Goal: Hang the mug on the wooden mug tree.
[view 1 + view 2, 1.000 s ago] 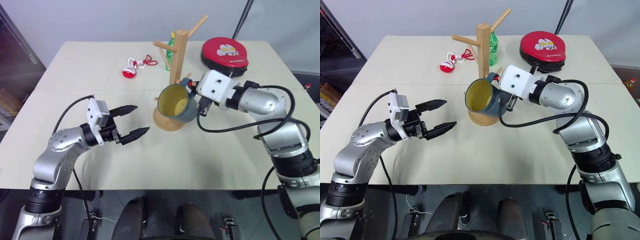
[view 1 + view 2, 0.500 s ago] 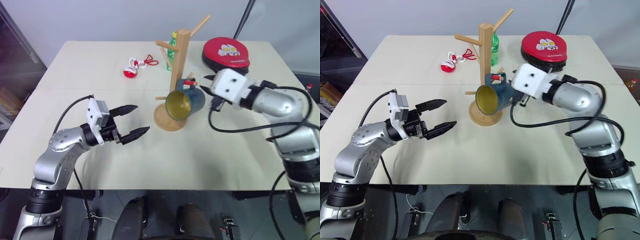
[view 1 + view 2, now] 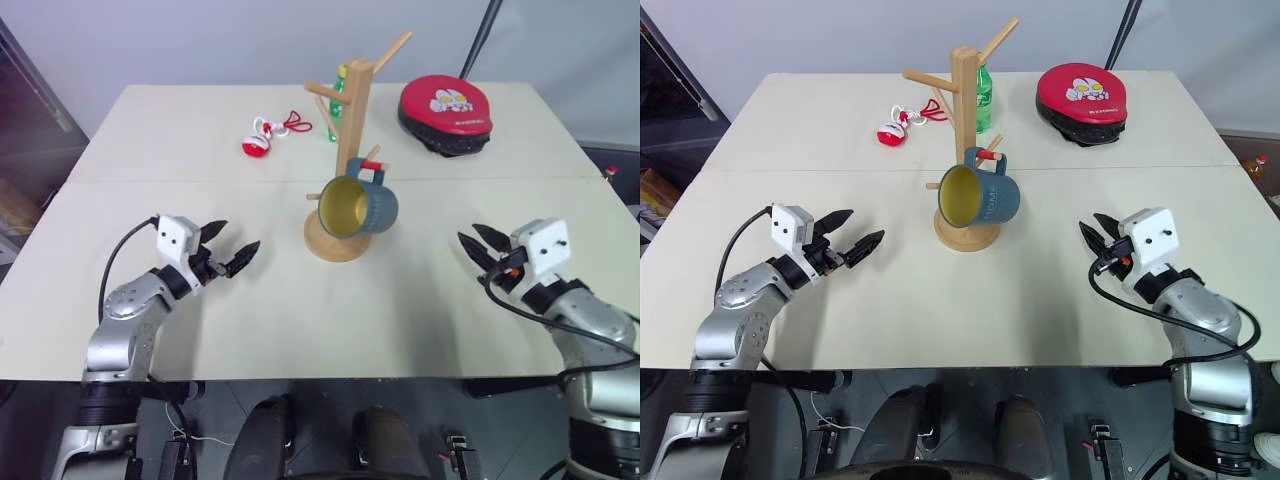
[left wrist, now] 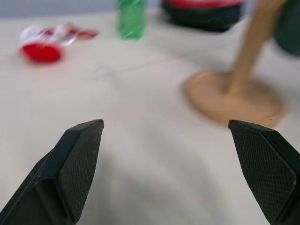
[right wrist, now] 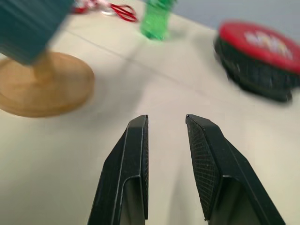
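The mug (image 3: 983, 197) hangs by its handle on the wooden mug tree (image 3: 966, 150). Left end effector (image 3: 852, 240) gapes wide, empty. Right end effector (image 5: 167, 123) is released, slightly parted, above the desk (image 3: 970, 300).

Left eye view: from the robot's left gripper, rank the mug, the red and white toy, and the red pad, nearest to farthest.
Measured from the left gripper:
1. The mug, hanging on the wooden mug tree at the table's middle.
2. The red and white toy, further back toward the far edge.
3. The red pad, at the far right corner.
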